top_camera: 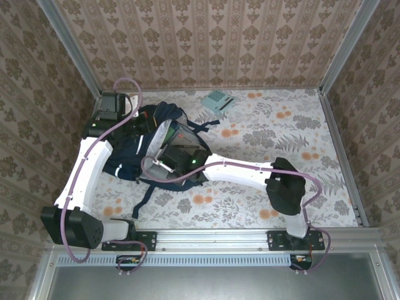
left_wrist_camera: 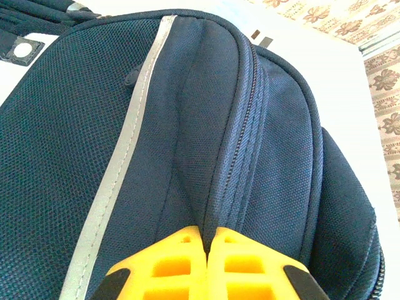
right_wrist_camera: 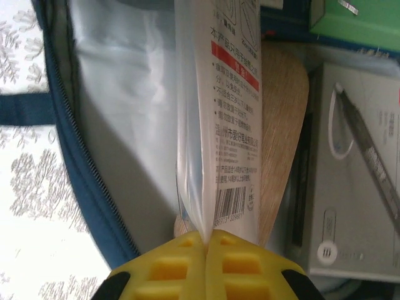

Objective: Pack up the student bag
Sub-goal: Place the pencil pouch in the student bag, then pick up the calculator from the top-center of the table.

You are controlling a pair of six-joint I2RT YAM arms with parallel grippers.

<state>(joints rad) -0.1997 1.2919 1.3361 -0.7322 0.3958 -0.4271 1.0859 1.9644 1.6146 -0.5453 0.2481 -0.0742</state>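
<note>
The student bag (top_camera: 128, 153), navy-blue with a pale stripe, lies open at the table's left-centre. My left gripper (left_wrist_camera: 206, 232) is shut on a fold of the student bag (left_wrist_camera: 75, 125) beside its zipper seam, and from above the left gripper (top_camera: 139, 122) sits near the bag's middle. My right gripper (right_wrist_camera: 206, 236) is shut on the edge of a clear plastic packet (right_wrist_camera: 219, 125) with a printed label and barcode, held inside the bag's grey-lined opening (right_wrist_camera: 125, 125). From above, the right gripper (top_camera: 167, 164) reaches into the bag's mouth.
Inside the bag lie a wooden piece (right_wrist_camera: 284, 125), a grey box with a pen picture (right_wrist_camera: 356, 187) and a green box (right_wrist_camera: 359, 22). A teal calculator-like item (top_camera: 217, 100) rests at the back of the table. Patterned walls enclose the table on three sides.
</note>
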